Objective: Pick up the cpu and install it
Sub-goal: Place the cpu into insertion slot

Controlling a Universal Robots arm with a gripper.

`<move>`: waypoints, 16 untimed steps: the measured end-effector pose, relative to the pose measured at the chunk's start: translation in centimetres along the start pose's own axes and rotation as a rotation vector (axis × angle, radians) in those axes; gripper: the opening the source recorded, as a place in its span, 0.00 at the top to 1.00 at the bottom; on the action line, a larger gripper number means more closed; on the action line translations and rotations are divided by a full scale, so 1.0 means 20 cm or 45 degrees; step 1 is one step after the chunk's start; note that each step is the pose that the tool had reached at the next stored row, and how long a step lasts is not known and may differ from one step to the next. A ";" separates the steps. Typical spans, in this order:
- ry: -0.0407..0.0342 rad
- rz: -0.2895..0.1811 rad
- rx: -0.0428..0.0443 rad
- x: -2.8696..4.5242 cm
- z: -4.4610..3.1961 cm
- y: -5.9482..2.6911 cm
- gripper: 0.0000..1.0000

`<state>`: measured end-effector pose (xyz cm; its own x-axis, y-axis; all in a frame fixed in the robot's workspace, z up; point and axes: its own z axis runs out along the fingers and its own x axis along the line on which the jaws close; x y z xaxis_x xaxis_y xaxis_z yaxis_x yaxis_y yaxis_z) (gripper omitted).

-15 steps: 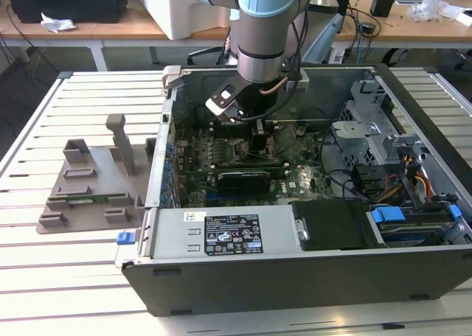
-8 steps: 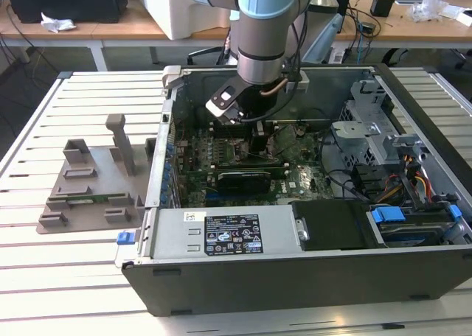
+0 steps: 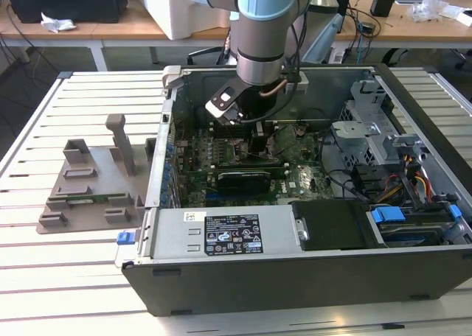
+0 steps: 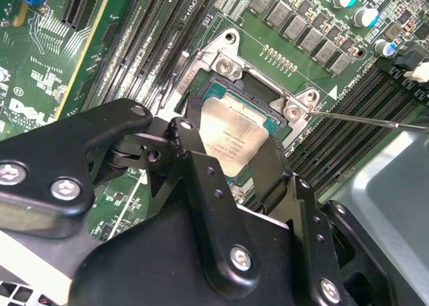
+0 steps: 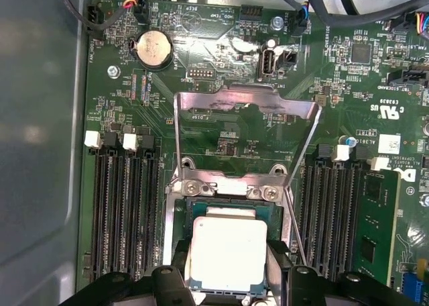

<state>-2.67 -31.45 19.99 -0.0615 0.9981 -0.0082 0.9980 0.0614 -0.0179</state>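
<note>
The cpu (image 5: 226, 252) (image 4: 231, 135), a flat square chip with a silver top and thin green rim, lies low inside the motherboard socket frame (image 5: 175, 212). My gripper (image 5: 228, 274) (image 4: 234, 146) reaches down into the open computer case (image 3: 295, 284) and is part open around the chip, one black finger (image 4: 192, 135) beside each of two opposite edges. The socket's metal load plate (image 5: 244, 101) stands flipped open behind it. I cannot tell whether the chip is fully seated. In the exterior view the gripper (image 3: 258, 133) hangs under the arm's wrist over the board.
Memory slots (image 5: 124, 212) flank the socket, and a memory module (image 5: 375, 219) stands in one bank. A thin socket lever (image 4: 375, 120) sticks out beside the socket. A silver power supply box (image 3: 221, 233) and drive cage (image 3: 369, 130) crowd the case. A grey fixture plate (image 3: 88, 192) lies outside.
</note>
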 end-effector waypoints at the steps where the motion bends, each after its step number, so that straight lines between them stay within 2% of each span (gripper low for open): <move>1: 0.0001 0.000 0.000 0.000 0.000 0.000 0.46; 5: 0.0006 0.000 0.000 0.001 0.002 0.000 0.45; 6: 0.0003 0.000 0.000 0.000 0.002 0.000 0.38; 9: -0.0001 0.000 0.000 0.000 -0.002 0.000 0.38; 11: 0.0003 0.000 0.000 0.003 -0.055 -0.001 0.38; 12: 0.0003 0.000 0.000 0.006 -0.066 -0.001 0.38; 14: 0.0006 0.000 0.000 0.006 -0.068 0.000 0.40; 16: 0.0003 0.000 0.000 0.006 -0.069 -0.001 0.53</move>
<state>-2.66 -31.32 21.36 -0.0617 0.9981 -0.0080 0.9979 0.0615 -0.0177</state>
